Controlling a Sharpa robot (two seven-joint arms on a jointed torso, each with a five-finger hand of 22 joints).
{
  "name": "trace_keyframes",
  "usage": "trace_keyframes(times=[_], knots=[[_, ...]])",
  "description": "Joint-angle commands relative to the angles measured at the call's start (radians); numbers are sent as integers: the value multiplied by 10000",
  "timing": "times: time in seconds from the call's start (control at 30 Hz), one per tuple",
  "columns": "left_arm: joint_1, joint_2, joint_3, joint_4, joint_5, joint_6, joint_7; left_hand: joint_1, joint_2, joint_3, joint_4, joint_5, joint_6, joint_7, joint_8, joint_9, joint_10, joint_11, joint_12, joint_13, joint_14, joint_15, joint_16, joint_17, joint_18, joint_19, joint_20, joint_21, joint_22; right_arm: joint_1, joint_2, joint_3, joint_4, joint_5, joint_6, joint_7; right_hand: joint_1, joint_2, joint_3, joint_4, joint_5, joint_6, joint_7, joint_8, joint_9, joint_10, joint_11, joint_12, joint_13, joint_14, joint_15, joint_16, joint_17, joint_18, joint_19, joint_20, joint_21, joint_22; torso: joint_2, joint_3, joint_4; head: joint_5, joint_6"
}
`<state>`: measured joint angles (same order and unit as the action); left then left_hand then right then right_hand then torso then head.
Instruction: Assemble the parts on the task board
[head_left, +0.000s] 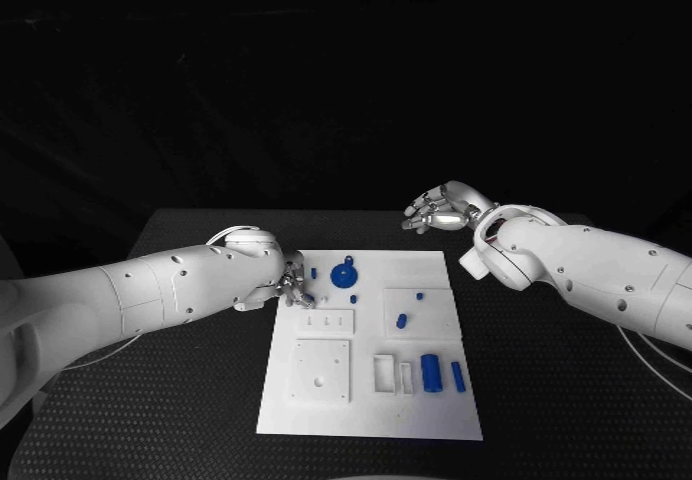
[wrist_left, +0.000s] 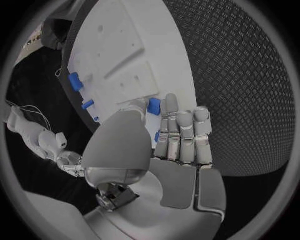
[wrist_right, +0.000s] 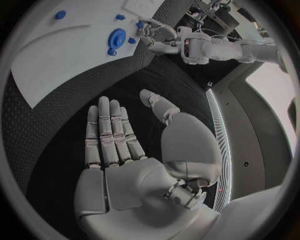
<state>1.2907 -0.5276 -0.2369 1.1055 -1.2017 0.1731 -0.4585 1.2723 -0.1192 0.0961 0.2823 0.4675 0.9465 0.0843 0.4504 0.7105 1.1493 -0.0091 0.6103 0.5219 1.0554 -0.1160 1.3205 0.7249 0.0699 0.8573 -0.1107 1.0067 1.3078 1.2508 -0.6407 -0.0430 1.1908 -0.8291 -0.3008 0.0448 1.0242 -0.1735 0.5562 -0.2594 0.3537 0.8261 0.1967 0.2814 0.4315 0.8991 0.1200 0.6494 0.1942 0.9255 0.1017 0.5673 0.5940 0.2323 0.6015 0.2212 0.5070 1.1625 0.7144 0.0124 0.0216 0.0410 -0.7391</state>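
White plastic makes up the task board (head_left: 369, 400), which lies flat in the middle of the black table (head_left: 577, 400), its long side running from near to far. Blue parts are scattered over it: a round disc (head_left: 343, 274) with a small knob at the far end, a short peg (head_left: 402, 321) on a raised white block right of centre, and a thick cylinder (head_left: 431, 372) with a thin rod (head_left: 457, 375) beside it, near the right edge. These last two lie loose next to a pair of empty white slots (head_left: 394, 373), likely waiting to be fitted.

At the board's far left edge is the left hand (head_left: 293, 291), its fingertips (wrist_left: 172, 103) reaching over the rim. In the left wrist view the fingers are curled and side by side, with a small blue peg (wrist_left: 154, 105) just beside the tips and the thumb close against it. It seems placed to pinch or steady that peg, but I cannot tell whether it truly grips it or only touches.

Held well off the board, the right hand (head_left: 440, 211) hangs above the table beyond the far right corner. Its fingers are straight and close together, the thumb apart, holding nothing, as the right wrist view shows. Parked there, it probably keeps clear of the left hand's work while waiting its turn.
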Motion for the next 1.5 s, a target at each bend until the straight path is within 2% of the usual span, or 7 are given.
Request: trace_keyframes(times=[0.03, 0.2, 0.3, 0.43, 0.67, 0.93, 1.5], knots=[[-16, 31, -7, -5, 63, -210, 243, 212, 58, -5, -44, -2, -163, 107, -91, -149, -125, 46, -91, -75, -56, 39, 39, -22, -30, -53, -988, 38, 199, -5, -3, 2, 9, -67, 100, 52, -51, 34, -68, 7, 45, 0, 18, 23, -15, -33, 55, 66, -16, -62, 34, -67, 16, 85, 14, 63, -36, 15, -1, 3, 5, -8, 22], [-16, 31, -7, 12, 150, -588, 439, 740, 266, -43, -114, 75, -239, 177, -249, -391, -189, 119, -274, -249, -117, 110, -13, -103, -16, -131, -917, 21, 188, -5, 0, 2, 11, -62, 97, 55, -54, 34, -69, 9, 50, 0, 18, 24, -16, -33, 55, 68, -19, -62, 34, -68, 17, 86, 14, 64, -37, 17, -3, 2, 9, -5, 15], [-16, 0, -7, 17, 370, -803, 564, 1283, 375, 28, -331, 273, -205, 203, -381, -560, -167, 163, -465, -407, -166, 160, -109, -190, -25, -215, -851, -31, 176, -5, 2, 2, 7, -60, 97, 58, -57, 33, -71, 11, 55, 0, 18, 24, -17, -33, 55, 69, -22, -62, 33, -68, 18, 86, 13, 64, -38, 18, -3, -3, 7, 6, 33], [-16, -55, -6, 2, 589, -1000, 650, 1659, 135, 748, -187, 51, -43, 205, -649, -815, 25, 196, -870, -718, -108, 195, -105, -256, -46, -193, -803, -63, 170, -7, -8, 2, 3, -59, 102, 56, -61, 33, -74, 14, 60, 0, 18, 24, -19, -33, 55, 71, -25, -62, 33, -69, 19, 87, 13, 65, -39, 19, -3, -3, 6, 5, 35], [-16, -108, -6, 12, 620, -1191, 752, 1620, 127, 935, -186, 296, 88, 178, -710, -874, 186, 184, -1027, -831, -73, 186, -58, -266, -46, -184, -804, -33, 188, -17, -10, 2, -2, -50, 108, 56, -66, 32, -78, 17, 68, 0, 18, 25, -20, -33, 55, 73, -30, -61, 33, -70, 20, 88, 13, 66, -41, 21, -3, -2, 6, 2, 33], [-22, -200, -6, 87, 690, -1300, 862, 1732, 206, 1180, -553, 535, 177, 146, -773, -906, 345, 174, -1182, -927, -76, 177, -31, -286, -56, -215, -802, -16, 188, -24, -13, 2, -8, -40, 111, 59, -73, 31, -84, 21, 77, 0, 18, 26, -23, -33, 55, 76, -37, -62, 33, -72, 22, 89, 12, 67, -44, 24, 0, -13, 14, -7, 54], [-70, -422, -6, 346, 549, -1516, 1027, 1518, 62, 1364, -907, 540, 233, 141, -837, -930, 445, 177, -1302, -983, -61, 179, -27, -321, -80, -202, -800, -18, 171, -37, -44, 2, 12, -32, 115, 58, -93, 21, -104, 26, 100, -3, 19, 26, -31, -36, 55, 84, -56, -64, 32, -77, 27, 93, 9, 71, -51, 31, -2, -8, 17, -3, 63]])
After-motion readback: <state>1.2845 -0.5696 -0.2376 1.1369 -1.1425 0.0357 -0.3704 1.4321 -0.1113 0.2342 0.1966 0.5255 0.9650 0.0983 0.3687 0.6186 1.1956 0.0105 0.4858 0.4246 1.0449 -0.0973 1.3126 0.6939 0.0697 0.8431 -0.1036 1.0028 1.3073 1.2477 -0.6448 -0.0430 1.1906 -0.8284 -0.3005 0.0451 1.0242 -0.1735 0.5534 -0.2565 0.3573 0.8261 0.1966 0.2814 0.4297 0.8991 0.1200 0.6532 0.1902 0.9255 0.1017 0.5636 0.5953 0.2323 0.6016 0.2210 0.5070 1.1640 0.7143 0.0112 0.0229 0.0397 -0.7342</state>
